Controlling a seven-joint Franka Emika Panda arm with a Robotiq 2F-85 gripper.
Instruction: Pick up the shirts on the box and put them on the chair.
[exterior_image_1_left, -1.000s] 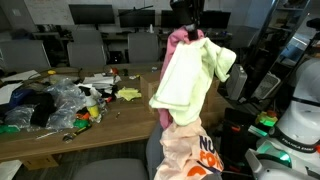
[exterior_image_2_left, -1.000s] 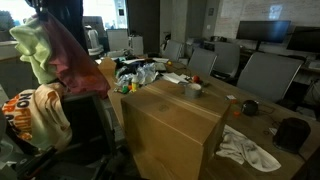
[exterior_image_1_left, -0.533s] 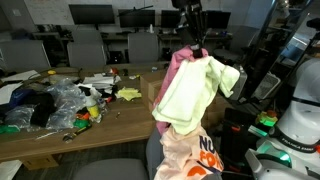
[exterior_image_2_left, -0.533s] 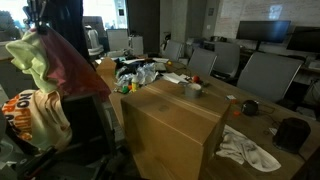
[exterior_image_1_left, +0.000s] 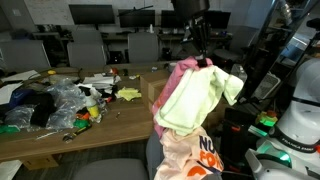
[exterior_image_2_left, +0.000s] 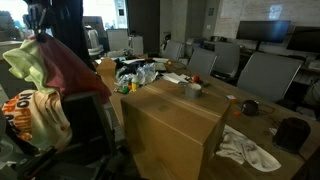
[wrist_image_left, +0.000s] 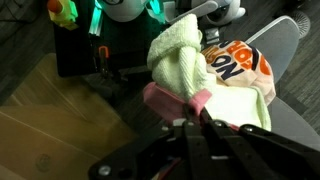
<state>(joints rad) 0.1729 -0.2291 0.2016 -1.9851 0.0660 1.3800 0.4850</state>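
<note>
On the chair lies one printed shirt.

2 shirts hang bunched together in the air, pinched at the top by the end effector: the pale yellow-green shirt in front, the pink-red shirt against it. Just below them, the cream-peach shirt with orange print lies draped on the grey chair. The brown cardboard box stands upright beside the chair.
</note>
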